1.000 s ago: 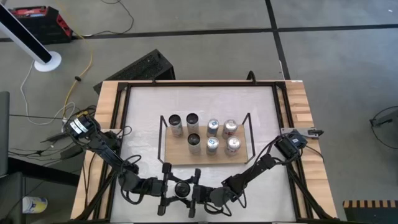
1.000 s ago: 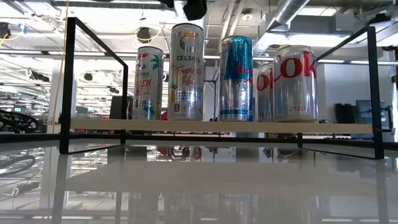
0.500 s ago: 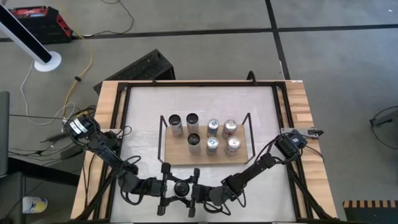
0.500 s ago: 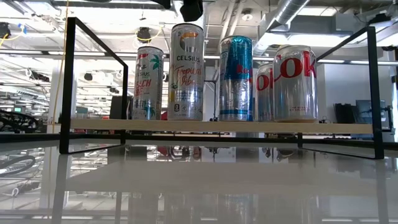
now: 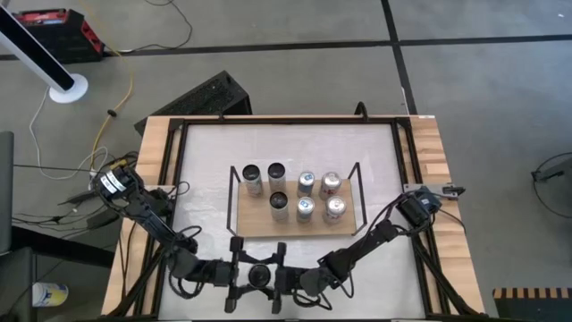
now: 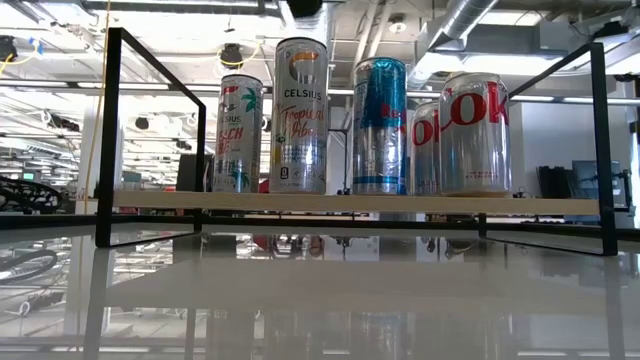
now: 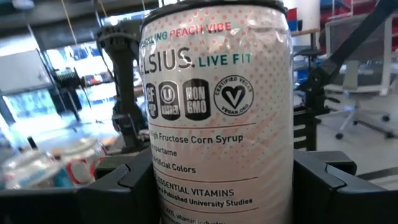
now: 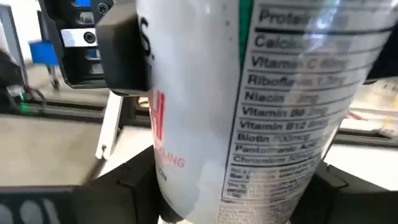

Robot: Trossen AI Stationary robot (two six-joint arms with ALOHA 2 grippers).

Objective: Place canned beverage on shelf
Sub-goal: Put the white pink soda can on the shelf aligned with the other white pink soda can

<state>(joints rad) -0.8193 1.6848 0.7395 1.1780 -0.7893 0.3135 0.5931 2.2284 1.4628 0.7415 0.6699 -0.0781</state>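
Note:
A white Celsius can (image 5: 260,274) stands in the air above the table's near edge, between my two grippers. My left gripper (image 5: 250,274) comes at it from the left and my right gripper (image 5: 272,275) from the right. The can fills the left wrist view (image 7: 217,112) and the right wrist view (image 8: 236,112). The shelf (image 5: 295,225), a wooden board with black wire ends, stands mid-table with several upright cans (image 6: 300,115) on it. Its near left spot (image 5: 252,210) is bare. My left gripper pinches the can's upper side walls (image 7: 163,186) between its two fingers (image 7: 121,190). It reaches in level from the table's left. The can stands upright in the hold, clear of the table. My right gripper has its two fingers (image 8: 140,186) against opposite sides of the can's lower part (image 8: 171,186). It reaches in level from the table's right. The can looks tilted in this view.
A black frame (image 5: 179,152) runs round the white tabletop. The shelf's wire ends (image 6: 110,130) rise above the cans. Open tabletop (image 5: 295,148) lies behind the shelf, and a narrower strip (image 5: 206,215) lies to its left.
In the low view, the dark shape at the top edge has gone up almost out of the picture. Both grippers stay at the can near the table's near edge.

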